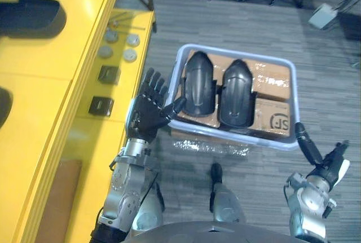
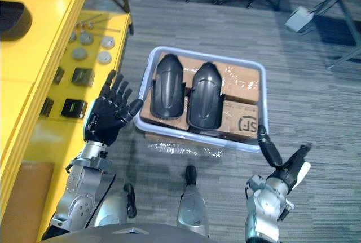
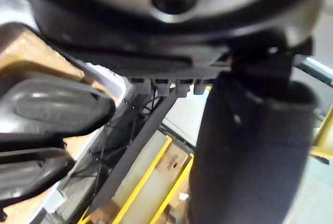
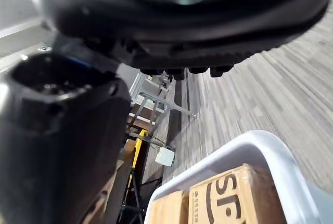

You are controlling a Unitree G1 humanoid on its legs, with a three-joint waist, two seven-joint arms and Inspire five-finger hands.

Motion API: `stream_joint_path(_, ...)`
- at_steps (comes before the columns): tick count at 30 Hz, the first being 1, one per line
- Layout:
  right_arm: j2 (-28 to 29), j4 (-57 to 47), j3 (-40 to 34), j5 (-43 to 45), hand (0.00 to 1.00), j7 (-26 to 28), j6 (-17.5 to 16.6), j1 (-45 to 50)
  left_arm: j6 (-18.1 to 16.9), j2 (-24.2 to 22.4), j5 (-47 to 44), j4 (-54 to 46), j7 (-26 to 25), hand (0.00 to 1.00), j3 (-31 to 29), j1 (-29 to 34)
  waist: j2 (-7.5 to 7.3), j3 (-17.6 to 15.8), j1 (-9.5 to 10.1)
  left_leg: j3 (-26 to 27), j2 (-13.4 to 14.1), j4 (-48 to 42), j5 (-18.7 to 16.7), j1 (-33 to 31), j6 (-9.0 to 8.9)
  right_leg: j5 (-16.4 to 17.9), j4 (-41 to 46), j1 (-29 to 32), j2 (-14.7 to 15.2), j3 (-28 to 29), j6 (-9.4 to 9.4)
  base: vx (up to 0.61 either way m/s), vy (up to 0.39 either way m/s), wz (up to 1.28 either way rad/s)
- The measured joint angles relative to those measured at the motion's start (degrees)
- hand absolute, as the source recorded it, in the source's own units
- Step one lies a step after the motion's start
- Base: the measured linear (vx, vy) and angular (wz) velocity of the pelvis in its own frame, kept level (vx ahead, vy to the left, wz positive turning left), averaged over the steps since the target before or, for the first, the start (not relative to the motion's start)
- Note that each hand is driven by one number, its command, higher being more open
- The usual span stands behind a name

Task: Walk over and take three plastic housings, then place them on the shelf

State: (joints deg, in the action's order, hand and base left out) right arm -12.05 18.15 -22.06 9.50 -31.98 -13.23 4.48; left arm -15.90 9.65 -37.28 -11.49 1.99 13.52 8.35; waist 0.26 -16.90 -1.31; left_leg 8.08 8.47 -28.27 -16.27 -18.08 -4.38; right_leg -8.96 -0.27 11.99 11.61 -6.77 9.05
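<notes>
Yellow shelf (image 1: 51,85): runs along the left, well apart from the tub's left wall.
Dark moulded piece (image 1: 31,16): lies on the shelf's top, far left of the tub; whether it is a housing cannot be told.
Grey discs (image 1: 130,55): a small cluster on the shelf's lower ledge, left of the tub's far corner.
Black blocks (image 1: 109,74): two, one behind the other on the same ledge, left of the tub.
Left hand (image 1: 148,110): raised just beside the tub's left wall, fingers straight and spread, holding nothing; the thumb tip reaches the rim, and contact cannot be told.
Tub (image 1: 265,140): pale plastic, on a wrapped cardboard box, in the middle of the head views.
Left housing (image 1: 199,83): black, lying inside the tub at its left, on cardboard.
Right housing (image 1: 237,92): black, inside the tub just beside the first, parallel to it.
Cardboard boxes (image 1: 273,113): line the tub's bottom, bare at its right half.
Clear wrap (image 1: 208,148): crumpled on the box under the tub, showing past the tub's near wall.
Right hand (image 1: 327,169): low by the tub's near right corner, fingers straight and apart, empty; one finger points at that corner.
White box (image 1: 323,16): on the floor, beyond the tub's far right corner.
</notes>
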Motion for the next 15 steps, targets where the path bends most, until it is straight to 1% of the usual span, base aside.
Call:
stream_joint_path(1, -1.76, 0.21, 0.17, -0.01, 1.0, -0.92, 0.09, -2.37, 0.0, 0.44, 0.02, 0.0, -0.03, 1.0, -0.01, -0.04, 0.56, -1.14, 0.13, -0.78, 0.19, -1.45, -0.09, -1.81, -0.03, -0.37, -0.21, 0.46, -0.3, -0.8, -0.14, -0.13, 0.007, 0.24)
stream_joint_path(2, -2.54, 0.31, 0.22, -0.02, 1.0, -1.19, 0.24, -3.45, 0.0, 0.49, 0.05, 0.0, -0.03, 1.0, 0.0, -0.05, 0.53, -1.88, 0.36, -1.02, 0.31, -1.84, -0.08, -2.25, -0.04, -0.65, -0.4, 0.54, -0.49, -0.88, -0.24, -0.11, -0.017, 0.13)
stream_joint_path(3, -4.04, 0.95, 0.32, -0.14, 1.0, -1.66, 0.82, -5.86, 0.05, 0.57, 0.04, 0.01, -0.03, 1.0, 0.04, -0.08, 0.44, -2.88, 1.07, -1.23, 0.64, -2.72, -0.07, -3.09, -0.06, -1.24, -1.03, 0.73, -0.86, -0.87, -0.25, -0.1, -0.027, 0.02)
stream_joint_path(6, -7.68, 4.42, 1.24, -0.18, 1.0, -2.29, 2.88, -11.88, 0.06, 1.23, 0.04, 0.01, -0.01, 1.0, 0.81, -1.29, -0.07, -5.43, 2.55, -1.85, 0.99, -3.83, -0.1, -4.03, -0.11, -1.57, -1.03, 0.88, -1.28, -1.17, -0.39, -0.09, -0.032, 0.04)
stream_joint_path(7, -9.14, 7.01, 2.19, -0.17, 1.0, -2.26, 3.12, -13.74, 0.06, 1.9, 0.05, 0.01, 0.04, 1.0, 1.3, -1.94, -0.02, -5.79, 2.78, -2.49, 1.01, -4.44, -0.12, -4.92, -0.13, -1.62, -1.05, 1.09, -1.4, -1.68, -0.4, -0.07, -0.03, 0.13)
stream_joint_path(9, -10.13, 9.76, 3.34, -0.17, 1.0, -2.25, 3.14, -17.0, 0.06, 2.39, 0.06, 0.01, 0.6, 1.0, 1.28, -2.65, -0.13, -6.89, 2.95, -3.23, 1.01, -5.02, -0.17, -5.74, -0.17, -1.65, -1.03, 1.15, -1.51, -2.31, -0.44, -0.06, -0.015, 0.16)
stream_joint_path(12, -11.41, 11.52, 4.6, -0.6, 1.0, -2.25, 3.23, -20.03, 0.03, 2.59, 2.22, 0.32, 1.2, 1.0, 1.15, -3.76, -0.16, -7.76, 3.72, -3.61, 1.01, -5.74, -0.2, -7.31, -0.15, -1.94, -1.04, 2.21, -1.57, -2.57, -0.43, -0.06, -0.006, 0.03)
stream_joint_path(14, -14.6, 13.7, 6.83, -2.28, 1.0, -2.09, 4.45, -22.93, 0.03, 2.58, 4.06, 0.61, 1.43, 1.0, 1.18, -4.01, -0.02, -8.73, 4.37, -3.73, 0.99, -6.34, -0.2, -7.72, -0.15, -2.13, -0.96, 2.54, -1.57, -2.57, -0.46, -0.05, -0.005, -0.01)
stream_joint_path(15, -15.32, 14.23, 7.29, -2.3, 1.0, -2.01, 4.65, -23.79, 0.01, 2.59, 4.1, 0.77, 1.63, 1.0, 1.16, -4.04, -0.02, -8.96, 4.4, -3.79, 0.98, -6.4, -0.21, -7.77, -0.14, -2.13, -0.94, 2.54, -1.57, -2.58, -0.46, -0.04, -0.008, 0.01)
